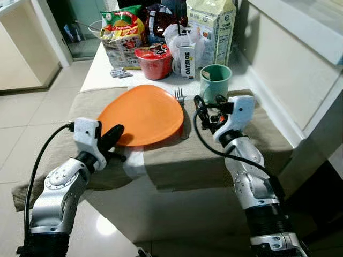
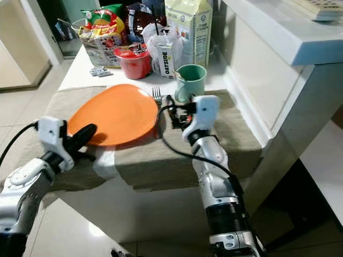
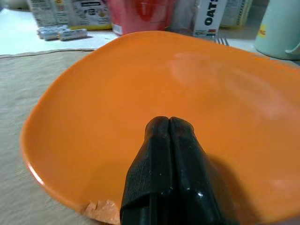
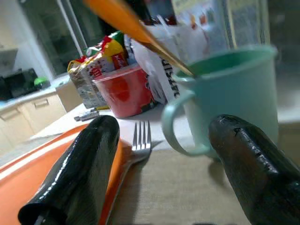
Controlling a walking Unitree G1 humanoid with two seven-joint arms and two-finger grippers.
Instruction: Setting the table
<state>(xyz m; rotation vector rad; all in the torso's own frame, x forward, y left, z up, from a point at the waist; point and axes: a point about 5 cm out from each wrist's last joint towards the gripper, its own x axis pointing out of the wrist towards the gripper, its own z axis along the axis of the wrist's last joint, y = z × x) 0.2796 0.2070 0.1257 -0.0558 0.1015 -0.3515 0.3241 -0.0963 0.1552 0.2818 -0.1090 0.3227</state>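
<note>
The left gripper (image 3: 168, 123) had its jaws clenched together, empty, their tips poised just over the near rim of the plate (image 1: 142, 114). In the head views the gripper sat at the plate's near-left edge, its silver arm reaching up from the lower left.

The right gripper (image 4: 161, 140) had its jaws spread wide and released, holding nothing. Between the fingers (image 4: 79, 168) the wrist view showed the fork (image 4: 140, 140) and the handle of the mug (image 4: 225, 98). The fork lay on the cloth (image 1: 177, 160) with its tines pointing away from the robot, just beside the plate's right edge. The mug, pale green, stood upright near the fork's far end, just beyond the right gripper, with something thin leaning out of it; what it was could not be told.

The orange plate rested flat on the beige cloth, which covered the near part of the counter (image 1: 99, 72) and hung over its front edge.

Farther back on the bare white counter stood a red tub (image 1: 155, 61), a small oat carton (image 1: 187, 61), a tall carton (image 1: 211, 27) and a snack bag (image 1: 123, 27), crowded together. Two small batteries (image 1: 121, 73) lay left of the tub. Pale floor tiles (image 1: 32, 118) showed to the left of the counter.
</note>
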